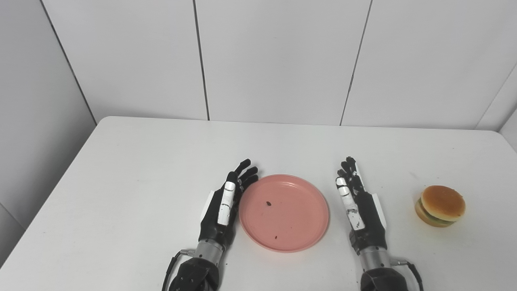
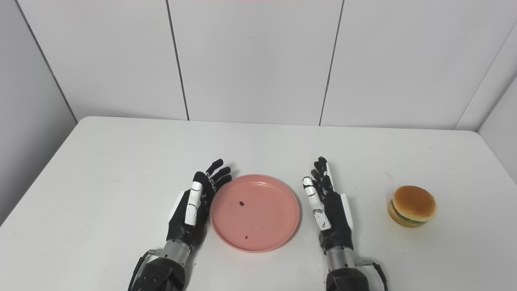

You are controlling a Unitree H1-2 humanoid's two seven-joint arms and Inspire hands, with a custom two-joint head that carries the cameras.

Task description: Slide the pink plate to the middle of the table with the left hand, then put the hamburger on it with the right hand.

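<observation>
The pink plate (image 1: 284, 212) lies flat on the white table (image 1: 141, 182), near its front middle, with two small dark specks on it. My left hand (image 1: 226, 206) stands on edge against the plate's left rim, open with fingers bent a little toward the plate. On the plate's right side my right hand (image 1: 357, 208) is open too, a small gap away from the rim, holding nothing. The hamburger (image 1: 440, 206) sits upright on the table well to the right of the right hand, untouched.
White wall panels (image 1: 278, 60) rise behind the table's far edge. The table's right edge runs just beyond the hamburger.
</observation>
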